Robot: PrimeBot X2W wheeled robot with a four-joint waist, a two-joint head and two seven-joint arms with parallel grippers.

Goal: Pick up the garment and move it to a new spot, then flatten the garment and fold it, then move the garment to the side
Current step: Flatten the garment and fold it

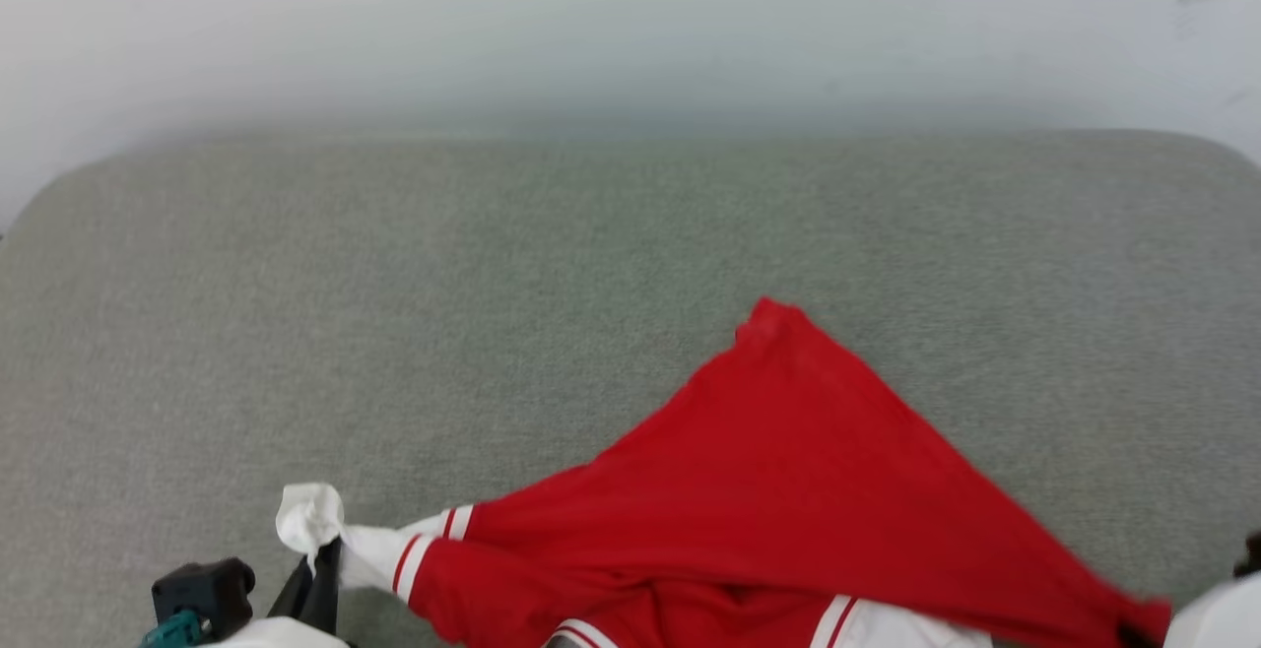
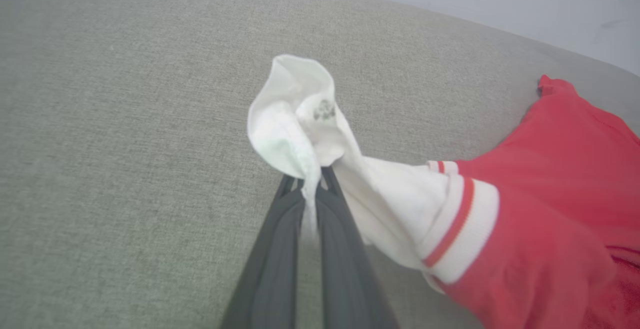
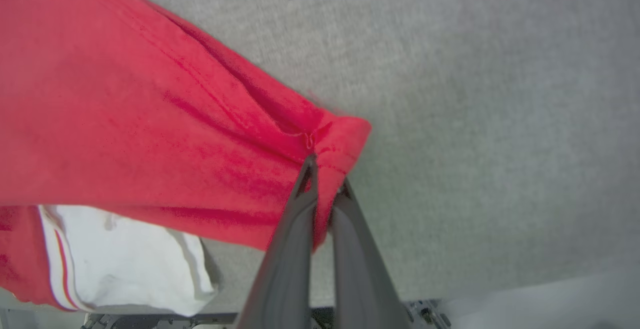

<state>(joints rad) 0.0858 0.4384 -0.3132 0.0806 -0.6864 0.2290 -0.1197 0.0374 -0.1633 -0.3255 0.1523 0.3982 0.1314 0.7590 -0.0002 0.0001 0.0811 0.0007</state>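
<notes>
Observed: red jersey shirt with white short sleeves and red-and-white striped trim [image 1: 788,451] is stretched across the near right part of the grey-green fabric-covered worktop [image 1: 493,284]. One red corner peaks toward the far side. The shirt's near edge is cut off by the bottom of the head view.

Left tool [image 1: 325,554], near left: dark fingers pinched on the bunched end of the white sleeve [image 1: 310,515]. A small grey mark [image 2: 324,110] on that sleeve is too blurred to identify.

Right tool [image 3: 322,179], near right: fingers clamped on a red hem corner. In the head view its fingers are out of view, with only a pale forearm [image 1: 1222,614] showing, cut off by the frame.

Second white sleeve [image 3: 125,259] lies partly covered under the red panel.

Pale wall [image 1: 630,28] beyond the far edge is out of focus.
</notes>
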